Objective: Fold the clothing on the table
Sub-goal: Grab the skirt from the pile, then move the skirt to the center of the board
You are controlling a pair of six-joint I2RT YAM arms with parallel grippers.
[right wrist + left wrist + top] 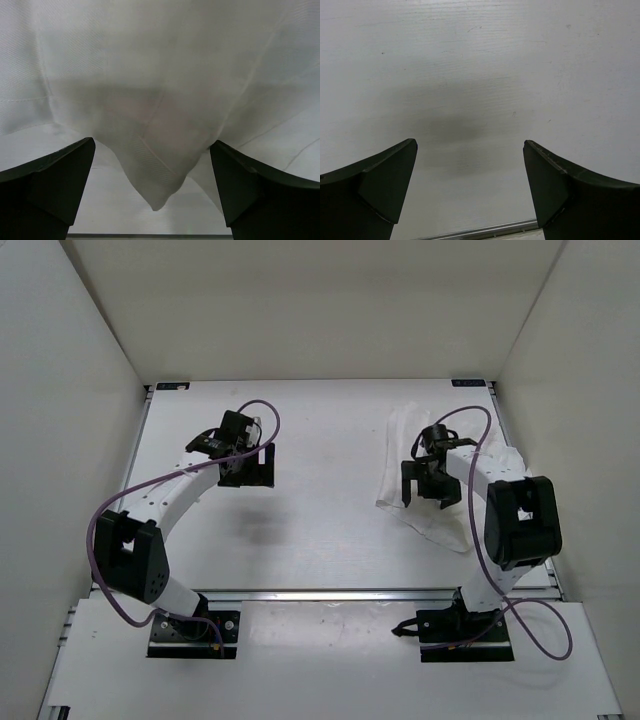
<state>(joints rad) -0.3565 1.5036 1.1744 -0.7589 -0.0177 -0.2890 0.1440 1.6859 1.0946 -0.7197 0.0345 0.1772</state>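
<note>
Seeing the clothing [398,455] lying crumpled on the right half of the bench [320,530], toward the far right corner, partly hidden beneath the right arm [520,520]. Hovering the right claw [430,495] directly above the near-left part of the white fabric, jaws standing wide, gripping nothing. Showing, from the right wrist, a pointed corner of the clothing [160,75] reaching down between the two dark fingers [50,190], with bare bench just past the tip; not being able to tell whether cloth and fingers are touching. Poising the left claw [250,478] over bare bench on the left half, well apart from the clothing, jaws likewise spread wide and empty. Showing, from the left wrist, only plain white surface and a soft shadow [455,130] between the fingers, with thin metal edging [480,231] running along the bottom. Trailing purple cables [100,530] along both arms.
</note>
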